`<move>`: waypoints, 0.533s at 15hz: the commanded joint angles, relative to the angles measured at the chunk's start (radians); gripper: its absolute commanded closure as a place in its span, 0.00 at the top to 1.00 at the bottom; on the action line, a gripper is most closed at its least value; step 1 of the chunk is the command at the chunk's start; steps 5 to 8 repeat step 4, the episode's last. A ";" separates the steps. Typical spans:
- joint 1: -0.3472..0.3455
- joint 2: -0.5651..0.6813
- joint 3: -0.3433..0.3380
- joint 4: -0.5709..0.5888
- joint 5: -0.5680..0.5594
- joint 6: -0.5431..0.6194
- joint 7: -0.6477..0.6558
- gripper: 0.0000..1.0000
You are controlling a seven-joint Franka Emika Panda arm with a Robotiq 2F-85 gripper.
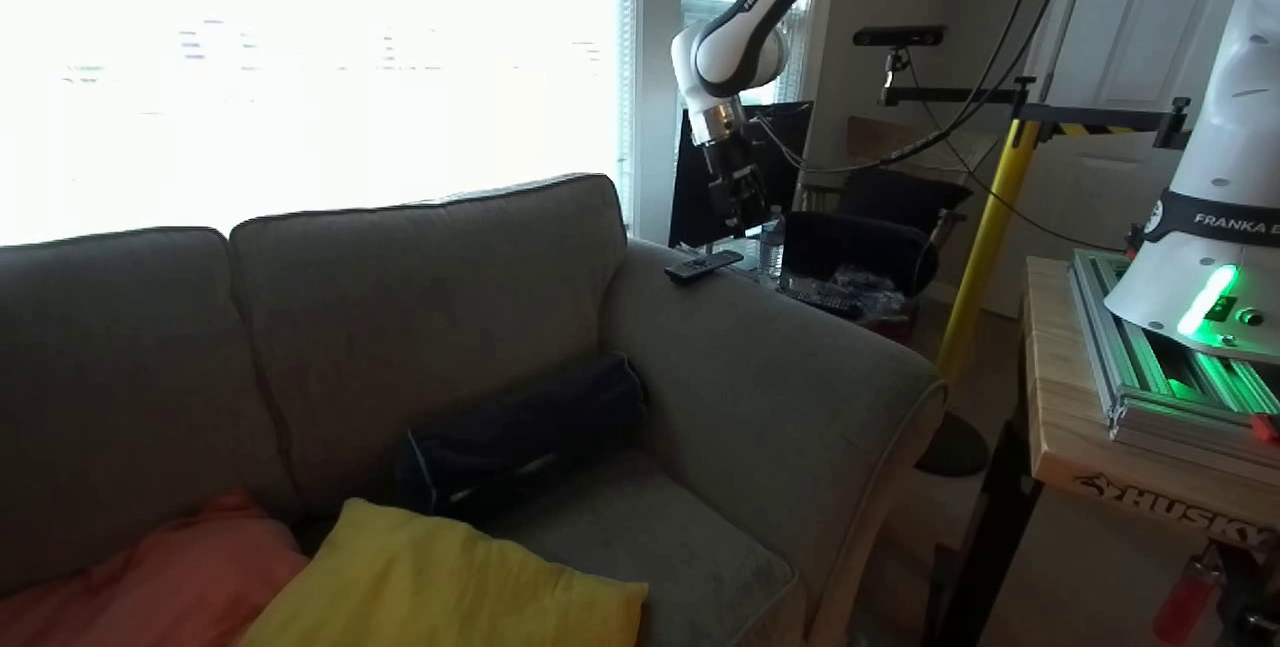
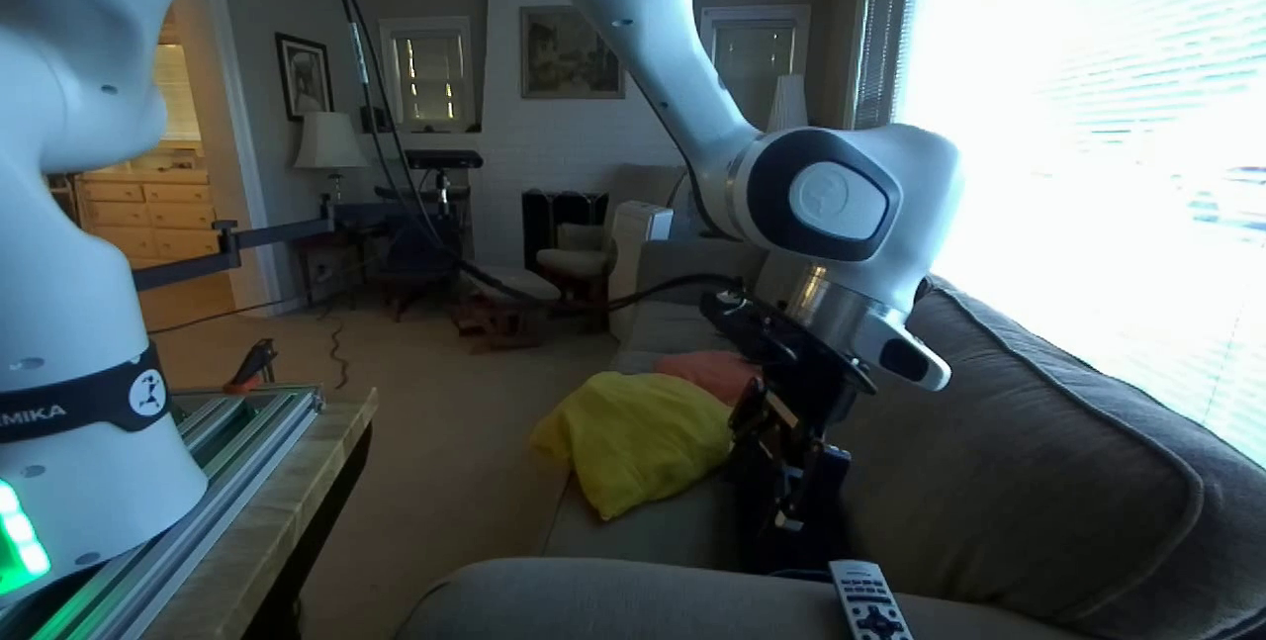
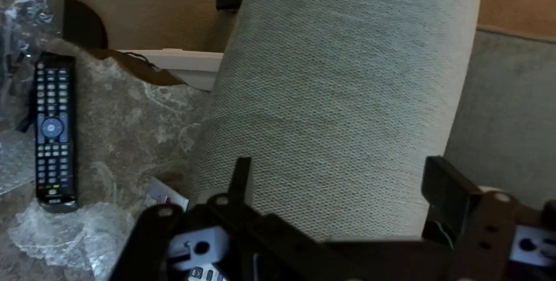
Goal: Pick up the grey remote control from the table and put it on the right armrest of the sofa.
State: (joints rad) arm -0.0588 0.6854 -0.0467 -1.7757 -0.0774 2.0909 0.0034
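Best to leave the grey remote control (image 1: pixel 704 267) lying on the right armrest (image 1: pixel 775 377), near the back of the sofa (image 1: pixel 430 302), seemingly set there for steady support, with tool (image 3: pixel 339 174) spread wide, presumably to clear it.

Window (image 1: pixel 310 77) white with glare in both exterior views, slatted blinds (image 2: pixel 1187 106) faint in it. Yellow cushion (image 1: pixel 460 587) just beside an orange-pink cushion (image 1: pixel 150 577); black bolster (image 1: pixel 530 427) lies behind. Water bottle (image 1: pixel 771 252), clear, stands upright. Wooden bench (image 1: pixel 1050 367) lettered HUSKY; yellow pole (image 1: pixel 985 247) near it. Farther off, in an exterior view: pale-shaded lamp (image 2: pixel 329 140), framed picture (image 2: pixel 304 76) above and behind, wooden drawers (image 2: pixel 178 217) seen through a doorway (image 2: pixel 237 126). Wrist view: black remote (image 3: pixel 53 133) at left, rows of small buttons; crumpled clear plastic (image 3: pixel 87 233) at its lower end.
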 commanded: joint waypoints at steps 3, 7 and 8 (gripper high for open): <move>-0.004 0.014 -0.007 0.008 0.036 0.027 0.018 1.00; -0.003 0.014 -0.007 0.008 0.036 0.027 0.018 1.00; -0.003 0.014 -0.007 0.008 0.036 0.027 0.018 1.00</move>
